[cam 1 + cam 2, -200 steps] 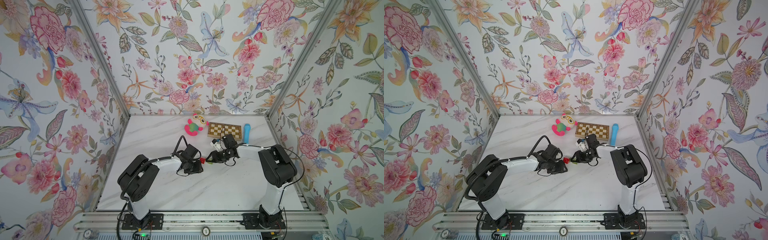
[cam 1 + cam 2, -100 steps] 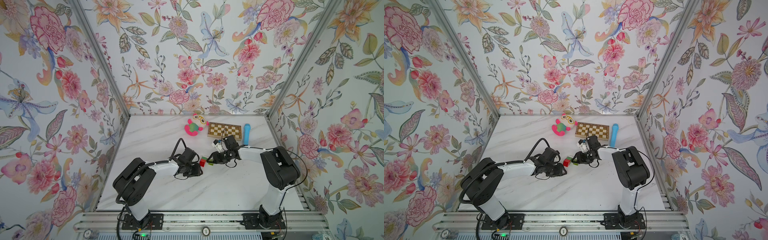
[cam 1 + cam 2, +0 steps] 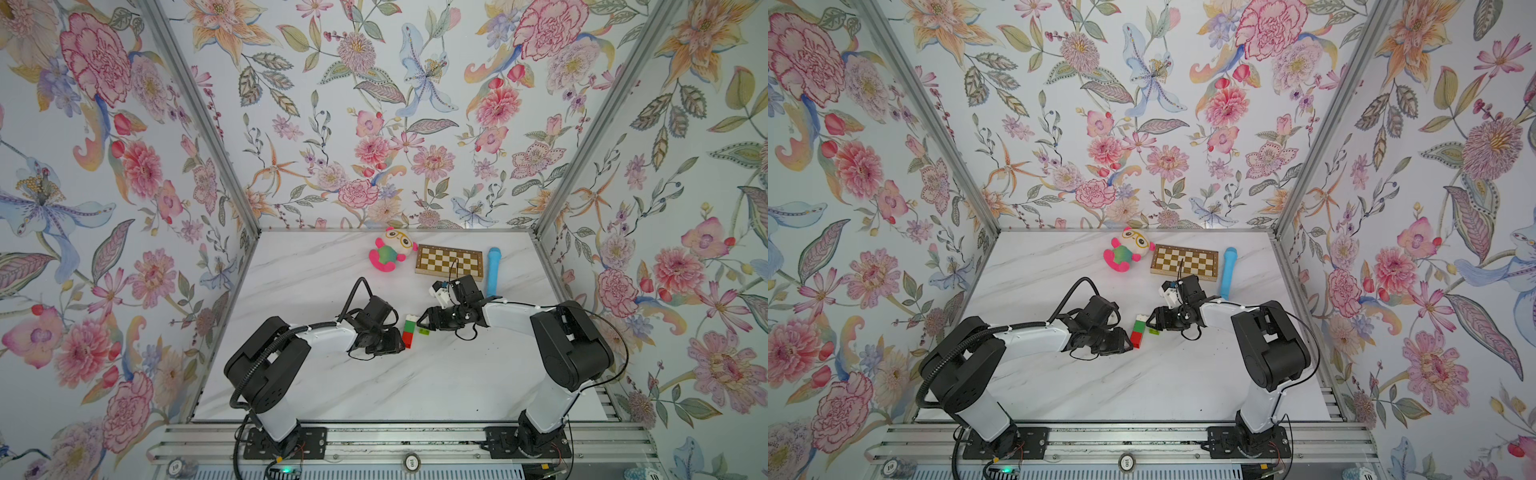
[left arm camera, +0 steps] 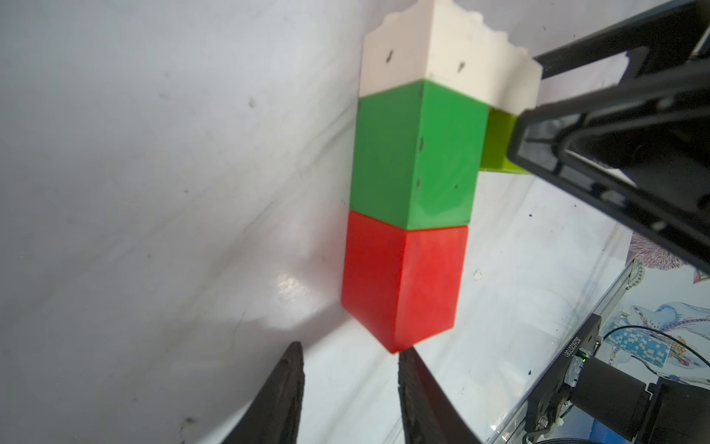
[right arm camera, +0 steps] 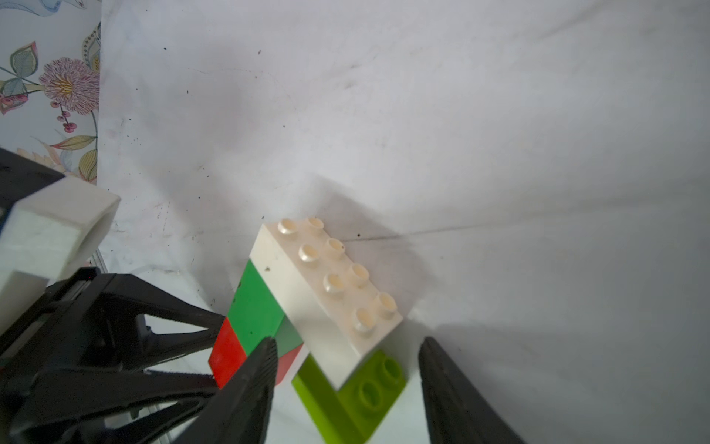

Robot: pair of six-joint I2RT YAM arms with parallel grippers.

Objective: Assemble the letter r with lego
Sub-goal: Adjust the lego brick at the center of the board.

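Stem [image 4: 413, 161]: cream-white, green, red plastic bricks (lime brick [image 5: 369, 396] juts sideways)
Left gripper [image 4: 350, 351]: narrow, empty
Right gripper [image 5: 347, 342]: wide around lime brick

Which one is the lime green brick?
Look on the marble table, near the chessboard, for a white-green-red brick stem lying flat. The lime green brick juts sideways at its white end and is yellower than the stem's green brick.
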